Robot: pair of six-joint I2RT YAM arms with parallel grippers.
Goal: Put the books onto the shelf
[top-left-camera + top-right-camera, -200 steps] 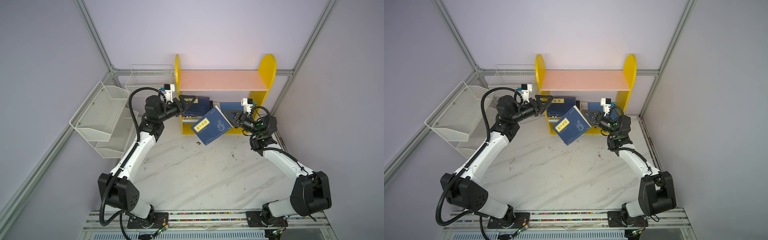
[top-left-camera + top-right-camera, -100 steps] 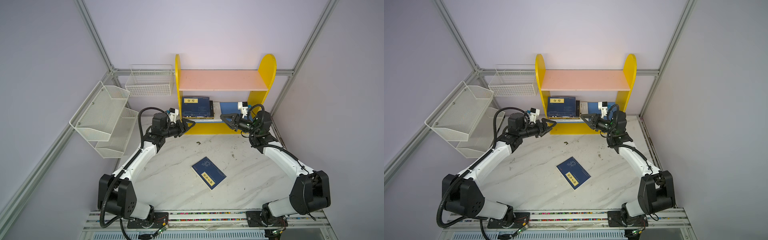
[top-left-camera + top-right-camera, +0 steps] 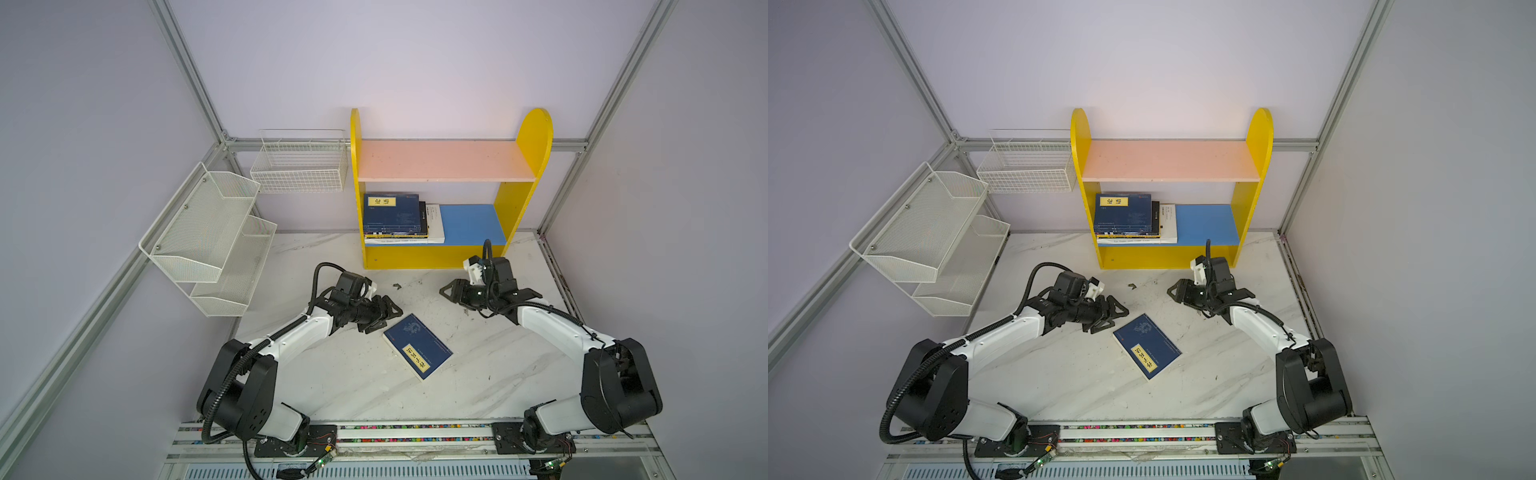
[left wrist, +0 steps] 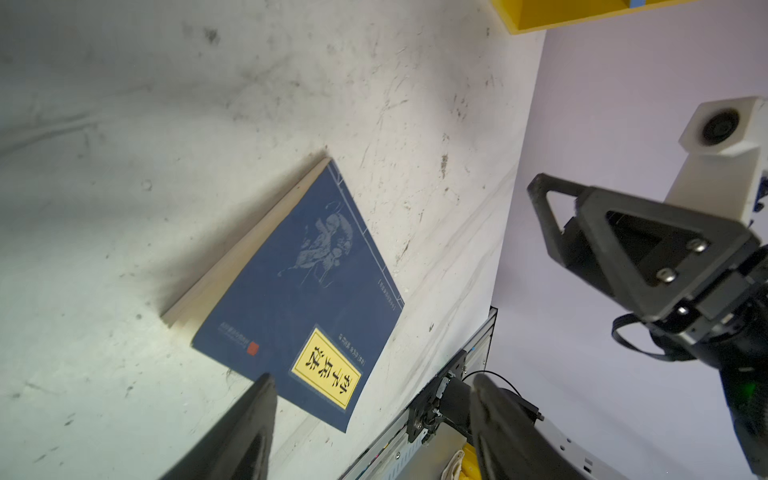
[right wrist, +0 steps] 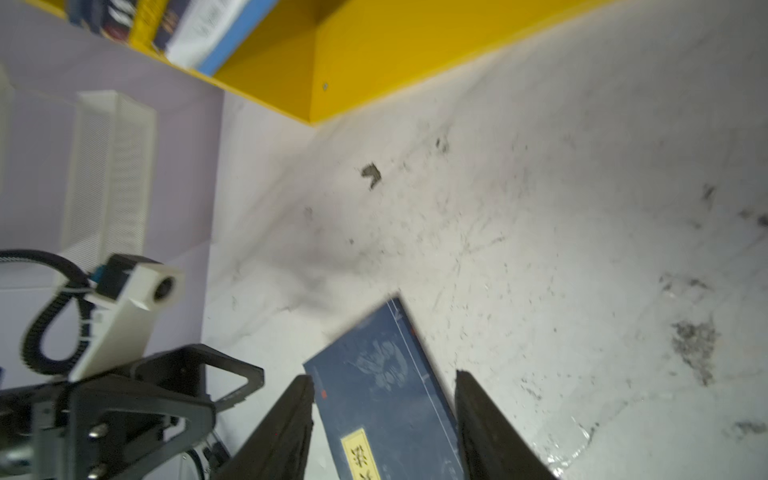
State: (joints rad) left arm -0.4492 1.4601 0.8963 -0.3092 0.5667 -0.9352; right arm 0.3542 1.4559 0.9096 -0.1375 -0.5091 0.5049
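One navy book [image 3: 417,345] lies flat on the table [image 3: 332,374], short of the shelf [image 3: 515,199], whose blue lower board [image 3: 471,222] carries the other books [image 3: 392,216]. Our left gripper [image 3: 388,318] and right gripper [image 3: 449,296] hang near it, jaws apart and empty. We reckon pickup is in hand, so next we must catch an edge

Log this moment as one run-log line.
left gripper: open, empty | right gripper: open, empty | navy book: flat on table | book stack: on blue board of shelf
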